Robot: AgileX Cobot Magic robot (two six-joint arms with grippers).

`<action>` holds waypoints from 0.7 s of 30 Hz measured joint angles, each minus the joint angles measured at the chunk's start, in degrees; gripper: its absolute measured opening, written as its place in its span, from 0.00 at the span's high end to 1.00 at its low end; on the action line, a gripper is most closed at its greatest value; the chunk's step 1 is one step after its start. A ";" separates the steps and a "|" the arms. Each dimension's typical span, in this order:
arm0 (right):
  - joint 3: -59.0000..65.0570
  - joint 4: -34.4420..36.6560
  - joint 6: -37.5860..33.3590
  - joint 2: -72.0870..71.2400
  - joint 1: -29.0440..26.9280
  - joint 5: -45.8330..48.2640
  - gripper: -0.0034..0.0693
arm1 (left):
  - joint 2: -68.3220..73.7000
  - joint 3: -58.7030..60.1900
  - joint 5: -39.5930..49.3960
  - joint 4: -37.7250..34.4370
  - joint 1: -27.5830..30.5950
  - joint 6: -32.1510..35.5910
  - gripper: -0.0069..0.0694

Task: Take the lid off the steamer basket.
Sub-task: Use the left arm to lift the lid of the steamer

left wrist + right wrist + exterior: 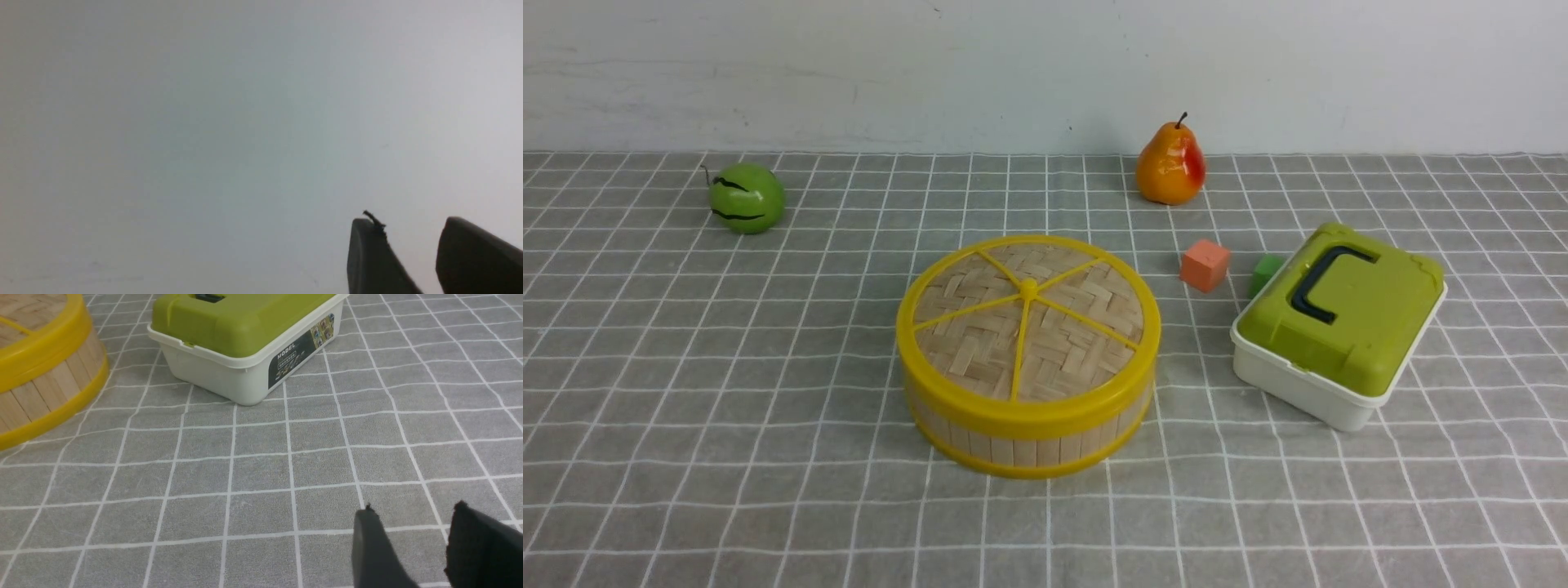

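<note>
In the upper left of the front view, a green round fruit [747, 198] with dark curved stripes and a thin stem sits on the gray tabletop [727, 490], which is crossed by white grid lines.

At the center of the frame stands the steamer basket [1037, 449], its bamboo-slat wall showing above a yellow bottom ring. The lid [980, 339] rests on top of it, a woven disc with a thick yellow rim and five yellow spokes meeting at a small knob [1029, 288].

Right of center, near the top, an orange pear [1170, 165] with a red patch and a dark stem stands upright near the pale wall [849, 73]. Below and slightly right of it lies a salmon-colored cube [1205, 265]. Next comes a green block [1267, 273], partly hidden behind the white box [1307, 388]. That box sits at an angle in the right part of the frame, topped by a green rectangular lid [1388, 286] with a dark handle [1319, 286].

The left gripper [412, 245] has its fingers apart with nothing between them, facing the pale wall. The right gripper [416, 535] also has its fingers apart, with nothing between them, above the tabletop.
</note>
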 joint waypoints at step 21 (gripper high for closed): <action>0.00 0.00 0.00 0.00 0.00 0.00 0.62 | 13.01 -35.67 12.80 -42.11 0.00 32.66 0.93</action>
